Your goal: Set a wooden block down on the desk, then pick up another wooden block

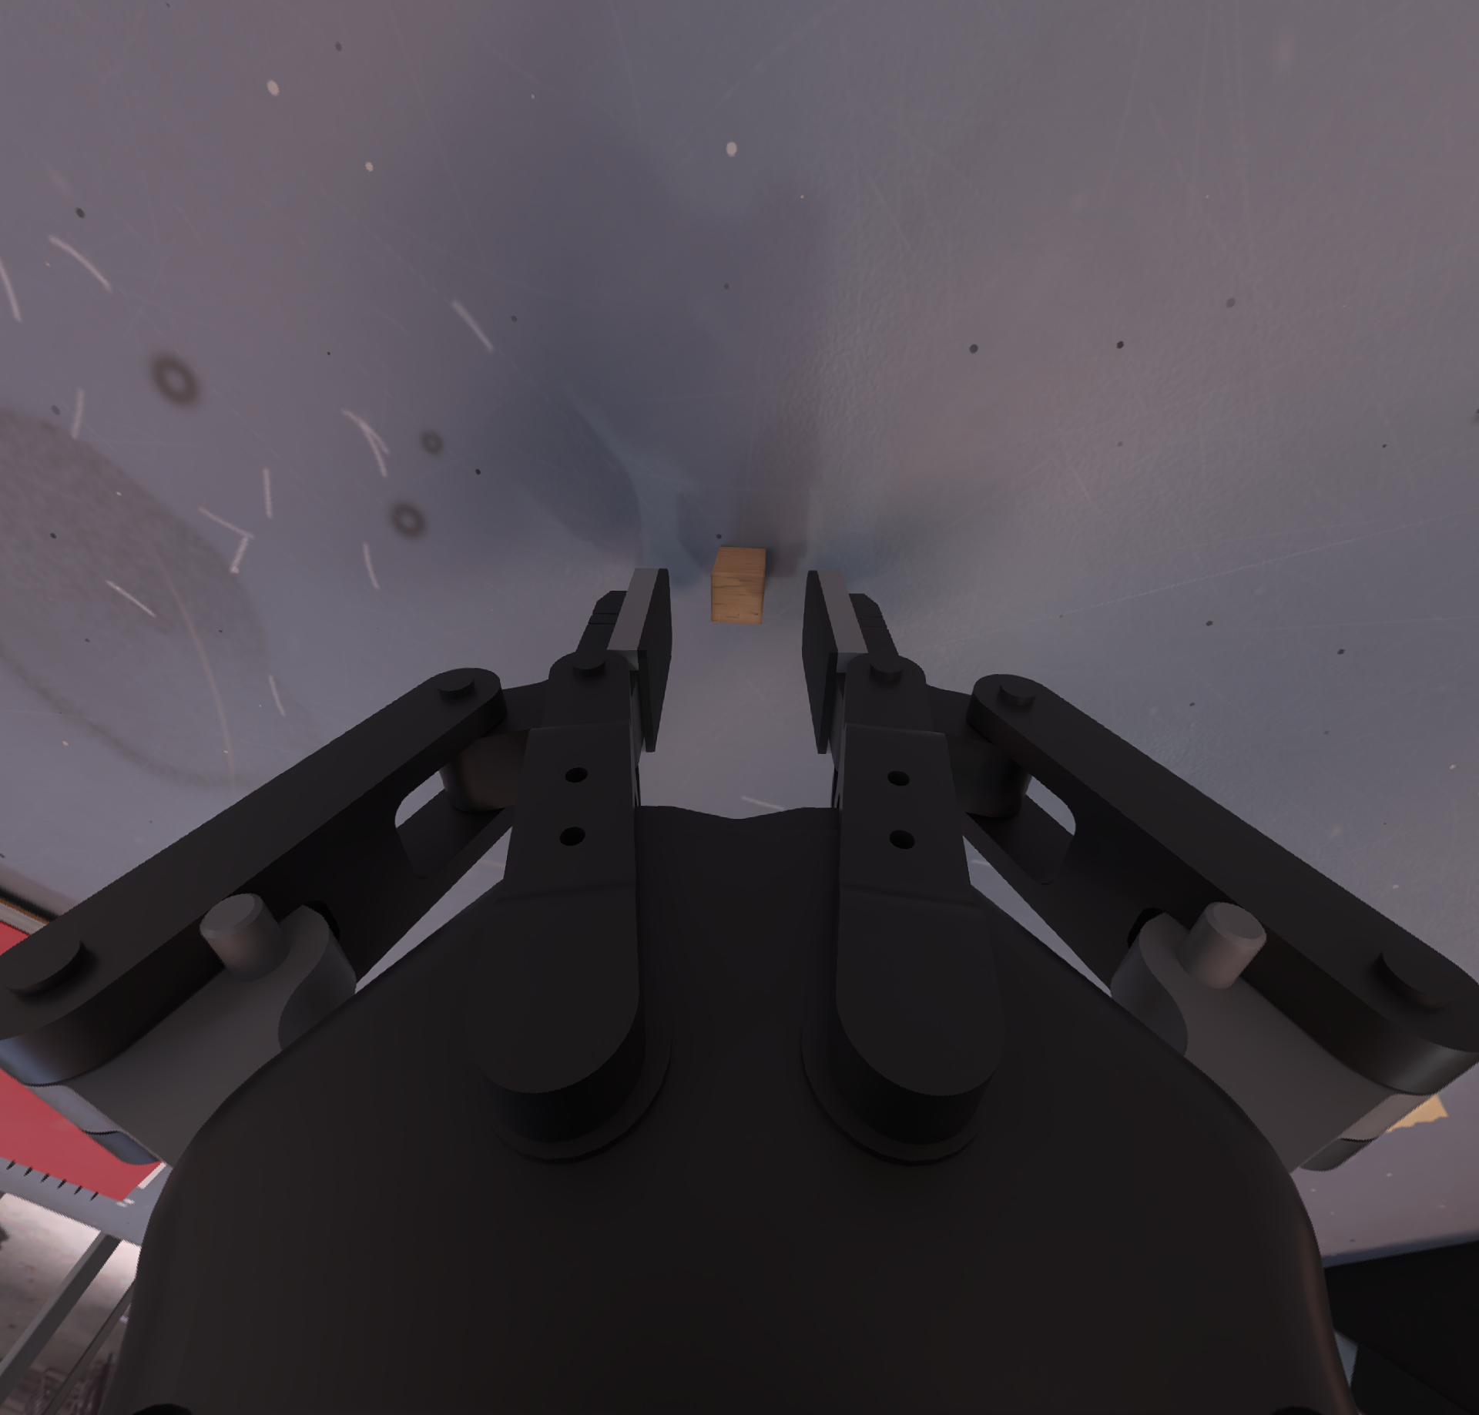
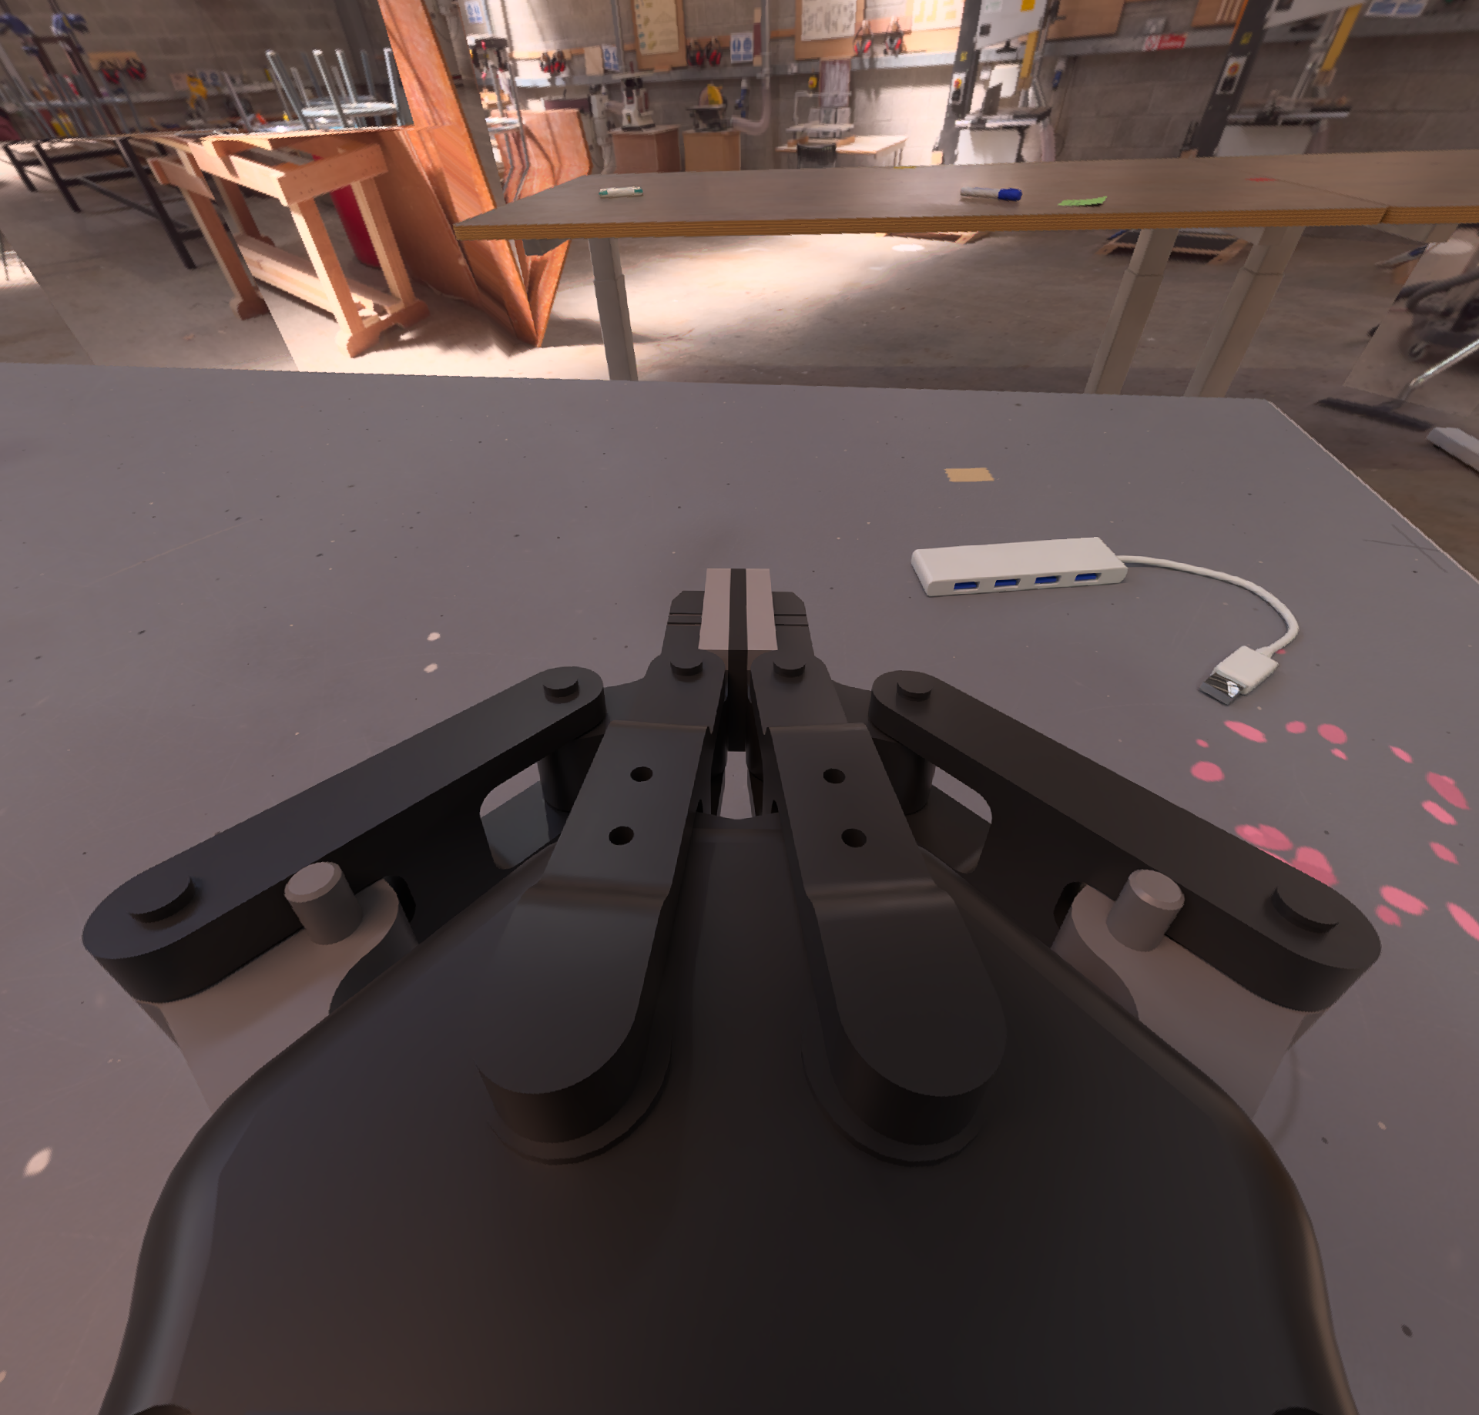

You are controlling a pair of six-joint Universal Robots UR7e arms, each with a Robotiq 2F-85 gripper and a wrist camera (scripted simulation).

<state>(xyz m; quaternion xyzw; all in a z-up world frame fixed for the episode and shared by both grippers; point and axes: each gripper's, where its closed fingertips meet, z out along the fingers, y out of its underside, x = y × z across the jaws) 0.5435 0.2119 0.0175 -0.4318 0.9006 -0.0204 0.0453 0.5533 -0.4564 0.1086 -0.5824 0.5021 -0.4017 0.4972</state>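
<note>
In the left wrist view a small light wooden block (image 1: pixel 738 585) sits on the grey desk (image 1: pixel 1040 336), straight below the gap between my fingers. My left gripper (image 1: pixel 738 608) is open and empty, hanging above the block with a finger to each side of it and no contact. In the right wrist view my right gripper (image 2: pixel 738 604) is shut with its pads pressed together and nothing between them, low over the grey desk (image 2: pixel 320 536). No wooden block shows in the right wrist view.
A white USB hub (image 2: pixel 1020 567) with its cable and plug (image 2: pixel 1236 676) lies on the desk to the right of my right gripper. A tan patch (image 2: pixel 969 475) and pink spots (image 2: pixel 1320 816) mark the desk. A red object (image 1: pixel 56 1072) shows at the left edge. The desk's far edge is ahead.
</note>
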